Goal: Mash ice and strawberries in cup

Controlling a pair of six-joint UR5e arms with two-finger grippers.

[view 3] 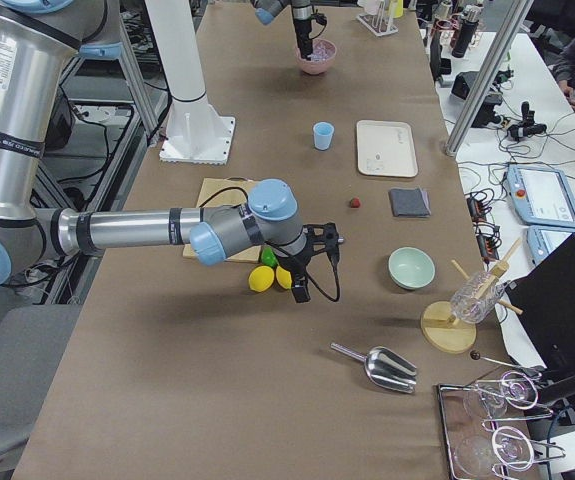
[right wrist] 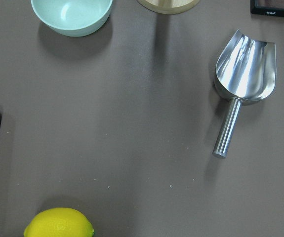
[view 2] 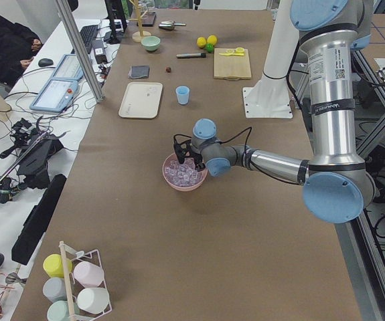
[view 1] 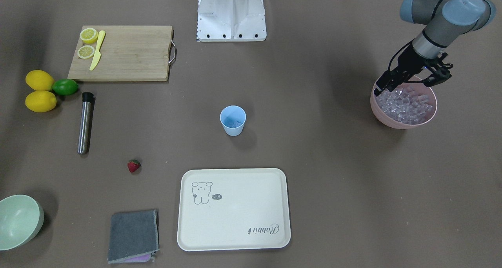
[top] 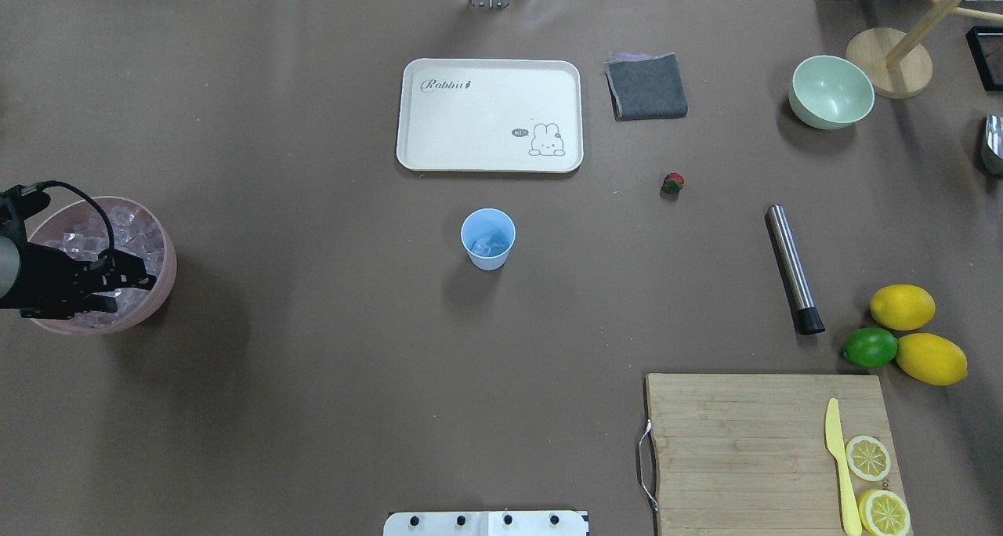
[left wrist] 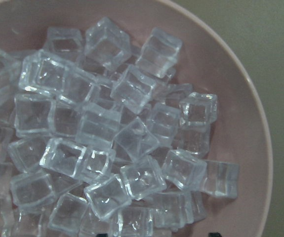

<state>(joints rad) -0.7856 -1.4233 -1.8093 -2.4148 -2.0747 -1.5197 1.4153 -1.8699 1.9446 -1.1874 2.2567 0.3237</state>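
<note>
The pale blue cup [view 1: 233, 121] [top: 487, 240] stands upright mid-table with a few cubes of ice in it. More ice [left wrist: 107, 128] [view 1: 408, 103] fills the pink bowl [view 1: 392, 119] [top: 161, 285] at the table's left end. My left gripper [view 1: 408, 84] [top: 125, 289] hangs open just over that ice, gripping nothing. A single strawberry [view 1: 133, 165] [top: 672, 182] lies on the table between the cup and the green bowl. My right gripper [view 3: 317, 243] shows only in the exterior right view, above the lemons; it is open.
A steel muddler [top: 793, 269] lies near two lemons [top: 903, 306] and a lime [top: 870, 347]. A cutting board [top: 736, 442] holds a yellow knife and lemon halves. A cream tray [top: 439, 128], grey cloth [top: 646, 86], green bowl [top: 831, 92] and metal scoop [right wrist: 243, 74] lie farther out.
</note>
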